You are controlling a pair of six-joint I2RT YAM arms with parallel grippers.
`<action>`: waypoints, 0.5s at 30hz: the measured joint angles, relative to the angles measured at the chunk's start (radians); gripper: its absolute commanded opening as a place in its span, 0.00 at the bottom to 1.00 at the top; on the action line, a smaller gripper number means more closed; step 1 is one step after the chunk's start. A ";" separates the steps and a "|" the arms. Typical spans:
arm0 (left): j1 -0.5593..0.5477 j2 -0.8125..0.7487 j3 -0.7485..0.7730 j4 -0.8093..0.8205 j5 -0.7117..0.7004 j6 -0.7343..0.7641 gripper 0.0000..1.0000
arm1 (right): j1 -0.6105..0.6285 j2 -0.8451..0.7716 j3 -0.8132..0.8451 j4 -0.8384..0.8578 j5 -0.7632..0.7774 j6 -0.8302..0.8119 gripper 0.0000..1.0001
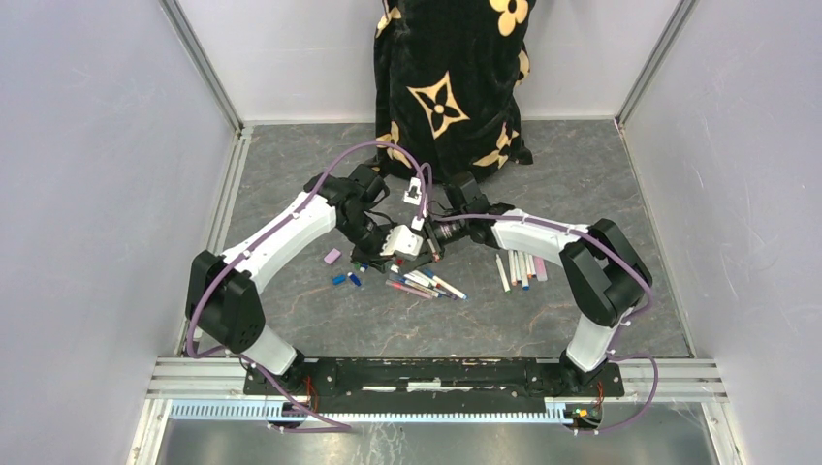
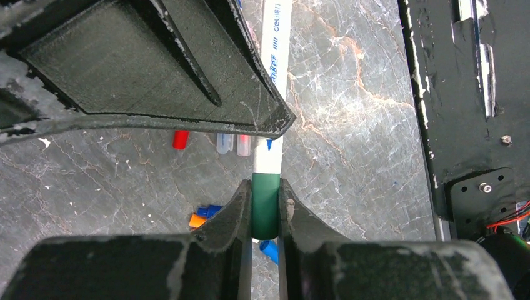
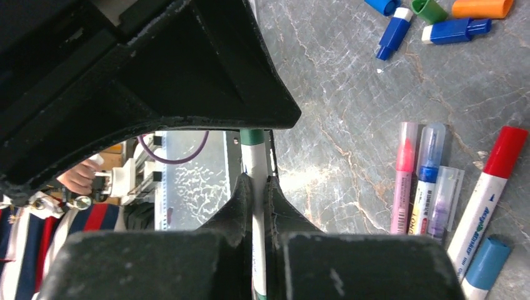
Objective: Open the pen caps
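One pen with a white barrel (image 2: 275, 69) hangs above the table between both grippers. Its green pen cap (image 2: 265, 209) sits flush against the barrel's end. My left gripper (image 2: 265, 187) is shut on that green cap. My right gripper (image 3: 256, 184) is shut on the white barrel (image 3: 253, 164), with the green cap (image 3: 252, 136) just beyond its fingertips. In the top view the left gripper (image 1: 395, 242) and the right gripper (image 1: 438, 232) meet at the table's middle. Loose pen caps lie below: green (image 2: 180, 139), orange (image 2: 197, 220), blue (image 2: 270, 250).
Several pens lie in a heap (image 1: 426, 284) under the grippers and in a row (image 1: 521, 268) to the right. A pink block (image 1: 332, 257) and blue caps (image 1: 346, 279) lie left. Capped pens, pink (image 3: 403, 175) and red (image 3: 490, 181), lie right. A black flowered cloth (image 1: 451, 87) stands behind.
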 measured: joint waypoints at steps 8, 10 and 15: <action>0.068 0.006 0.025 0.005 0.023 0.038 0.02 | -0.008 -0.083 -0.043 0.007 0.076 -0.103 0.00; 0.146 0.007 0.060 0.010 -0.016 0.055 0.02 | -0.016 -0.116 -0.092 -0.044 0.062 -0.121 0.00; 0.278 0.009 0.109 0.043 -0.084 0.074 0.02 | -0.028 -0.131 -0.182 -0.140 0.056 -0.143 0.00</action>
